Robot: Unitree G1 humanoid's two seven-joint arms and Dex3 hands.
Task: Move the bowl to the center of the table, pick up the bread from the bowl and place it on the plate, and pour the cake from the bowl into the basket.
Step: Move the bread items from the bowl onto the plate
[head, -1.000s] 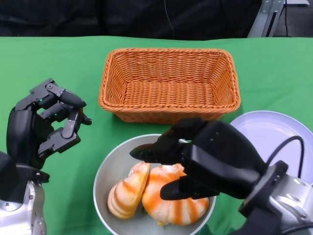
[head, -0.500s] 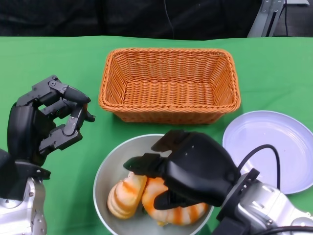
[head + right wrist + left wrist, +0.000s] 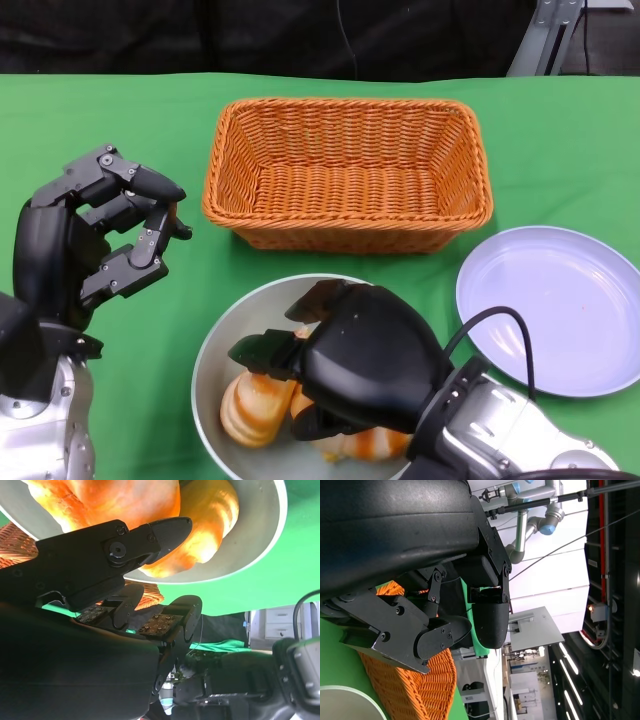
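Note:
A grey bowl [image 3: 215,345] sits at the near middle of the green table and holds two orange-striped baked pieces. The smaller piece [image 3: 250,408] shows at the left; the larger piece [image 3: 365,445] is mostly hidden under my right hand [image 3: 350,365]. That hand hovers low over the bowl with its fingers spread. In the right wrist view one finger [image 3: 150,537] lies just over the pieces [image 3: 202,527], gripping nothing that I can see. My left hand [image 3: 95,240] is raised left of the bowl, fingers bent but apart, empty.
An empty orange wicker basket [image 3: 347,175] stands behind the bowl. A pale plate [image 3: 555,305], also empty, lies to the bowl's right. The green cloth runs to a dark back edge.
My right hand has moved left and lower over the bowl, covering more of the larger piece and uncovering the plate. The left hand has barely shifted.

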